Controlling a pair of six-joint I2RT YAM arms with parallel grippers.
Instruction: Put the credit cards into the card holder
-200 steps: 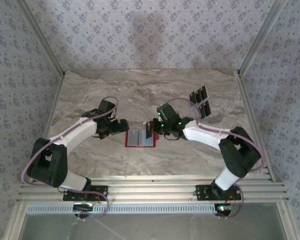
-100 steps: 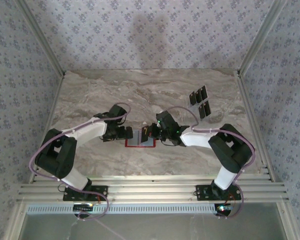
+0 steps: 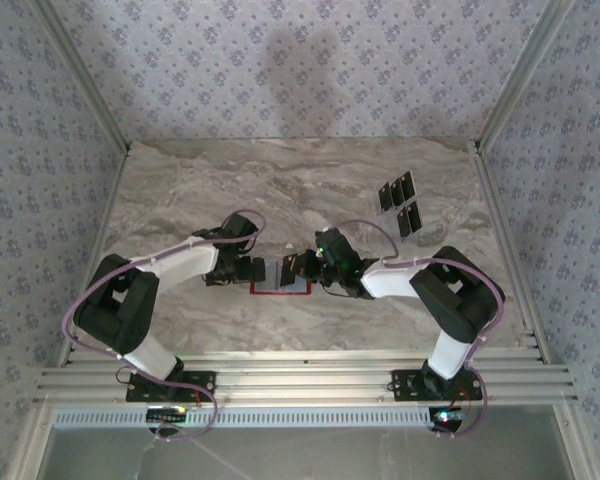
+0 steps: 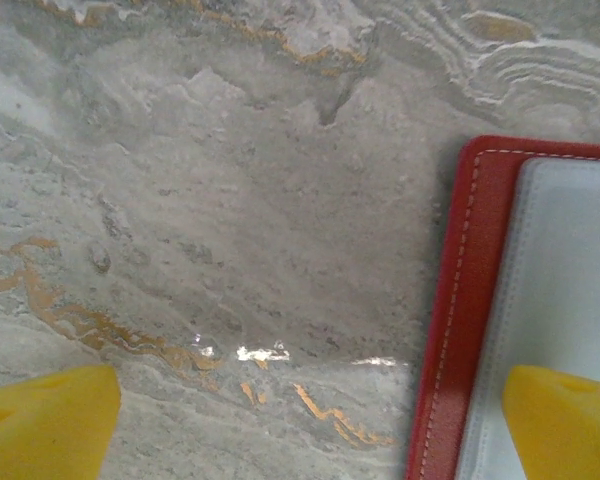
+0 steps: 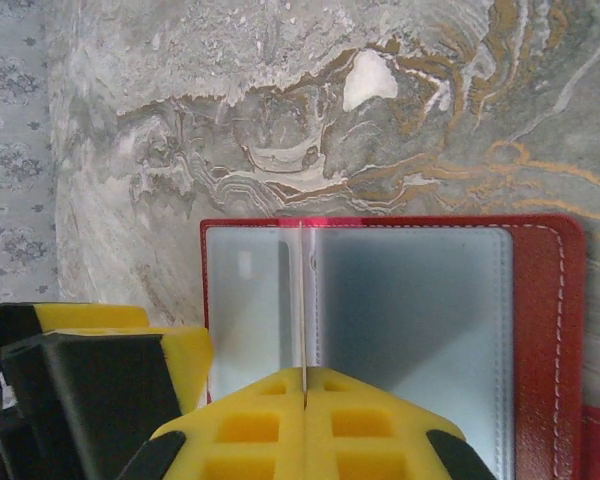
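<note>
- The card holder (image 3: pixel 280 283) lies open and flat on the counter (image 3: pixel 180 190). Its grey pockets (image 5: pixel 410 330) face up inside the red border, and you have both arms drawn in close over it.
- The right jaws are clamped fully shut on one credit card (image 5: pixel 303 300). It is held on edge directly above the card holder, near its middle fold. In the right wrist view it reads as a thin upright line against the grey pockets.
- The left jaws are spread wide and hold nothing. One yellow finger (image 4: pixel 565 420) hangs over a grey pocket just inside the card holder's red edge (image 4: pixel 460 300). The other finger sits over bare counter just beside that edge. You cannot tell from these views whether either finger is touching down.
- The other credit cards (image 3: pixel 400 205) lie in a small cluster well apart from the card holder, off to its right and farther back on the counter.
- Judged from this, you are early in the job. No card can be seen seated in the grey pockets, and the held card is lined up over the card holder but not yet slid in.
- What is left looks like most of the task. You need to seat this card, likely with the left jaws steadying the card holder, then fetch each card from the cluster in turn.
</note>
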